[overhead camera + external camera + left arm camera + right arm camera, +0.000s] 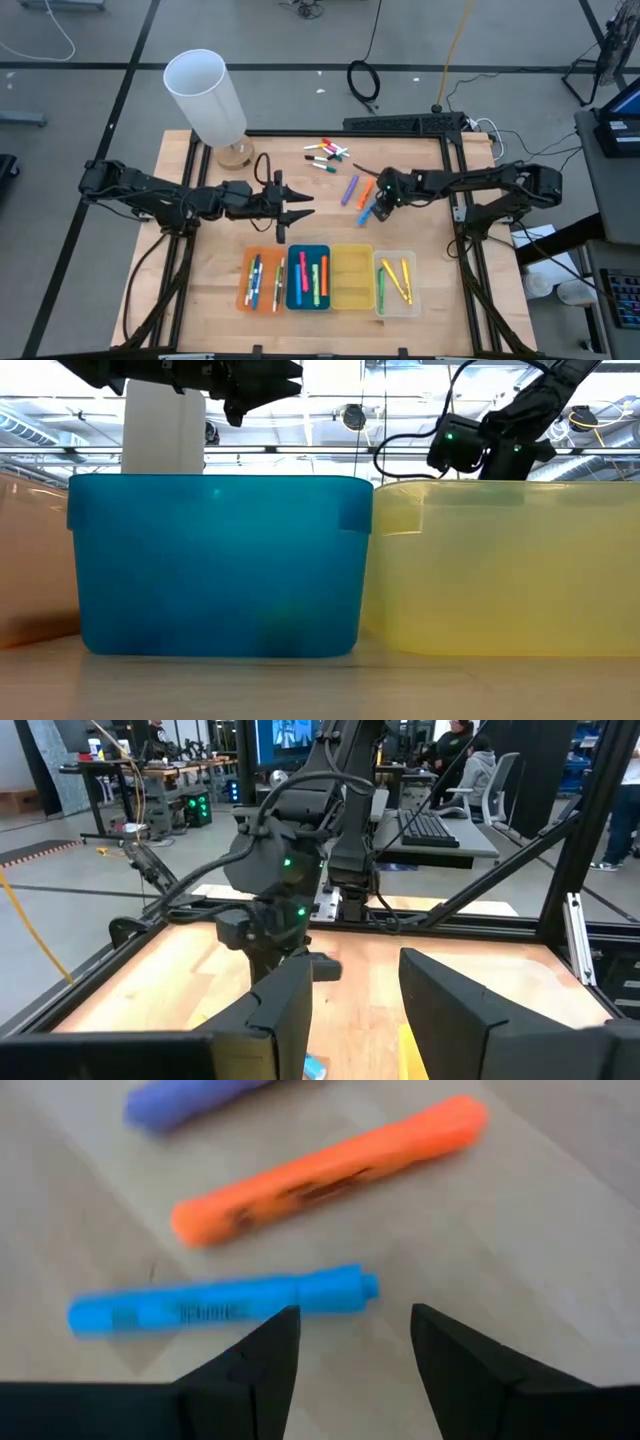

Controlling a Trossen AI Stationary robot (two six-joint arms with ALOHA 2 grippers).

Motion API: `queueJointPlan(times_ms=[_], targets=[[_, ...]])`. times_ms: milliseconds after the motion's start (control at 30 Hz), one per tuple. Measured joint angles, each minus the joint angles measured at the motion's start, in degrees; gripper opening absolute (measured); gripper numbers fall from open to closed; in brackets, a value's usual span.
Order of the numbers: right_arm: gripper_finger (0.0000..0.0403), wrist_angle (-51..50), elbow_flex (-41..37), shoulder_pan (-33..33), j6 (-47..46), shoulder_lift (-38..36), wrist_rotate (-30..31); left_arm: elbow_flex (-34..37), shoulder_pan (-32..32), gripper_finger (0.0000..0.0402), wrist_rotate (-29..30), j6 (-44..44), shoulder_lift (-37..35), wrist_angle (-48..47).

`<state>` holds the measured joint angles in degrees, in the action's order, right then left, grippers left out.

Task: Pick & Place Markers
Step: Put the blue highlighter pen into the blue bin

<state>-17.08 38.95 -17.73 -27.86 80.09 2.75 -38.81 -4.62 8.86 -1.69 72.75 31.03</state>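
A blue marker, an orange marker and a purple marker lie flat on the wooden table, right of its middle. My right gripper hangs open just above them, slanting down, with the blue marker's capped end close to one finger. More markers lie in a loose cluster near the far edge. My left gripper is held level above the table's middle, open and empty, pointing at the right arm.
Four trays stand in a row at the near edge: orange, blue, yellow and clear; all but the yellow hold markers. A white cylinder on a wooden base stands at the far left corner.
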Motion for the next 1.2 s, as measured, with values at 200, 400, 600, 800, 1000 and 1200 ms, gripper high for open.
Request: queueJointPlan(times_ms=[200,400,600,800,1000,1200], targets=[[0.018,0.8,0.0,0.6,18.9,0.0,0.3,0.0,0.0,0.0157,0.0,0.0,0.0,-0.1],[0.018,3.9,0.0,3.4,35.1,0.0,1.8,0.0,0.0,0.0157,0.0,-0.1,0.0,-0.3],[0.018,7.8,0.0,8.2,45.1,0.0,1.7,0.0,0.0,0.0157,0.0,0.3,0.0,-0.5],[0.018,10.1,0.0,9.9,49.6,4.1,1.7,0.0,0.0,0.0157,0.0,0.3,0.0,-0.5],[0.018,10.8,0.3,9.0,48.3,11.4,1.6,0.0,0.0,0.0157,0.0,0.4,0.0,-0.9],[0.0161,8.9,0.2,7.6,40.0,12.9,1.5,0.0,0.0,0.0157,0.0,0.4,0.0,-1.5]])
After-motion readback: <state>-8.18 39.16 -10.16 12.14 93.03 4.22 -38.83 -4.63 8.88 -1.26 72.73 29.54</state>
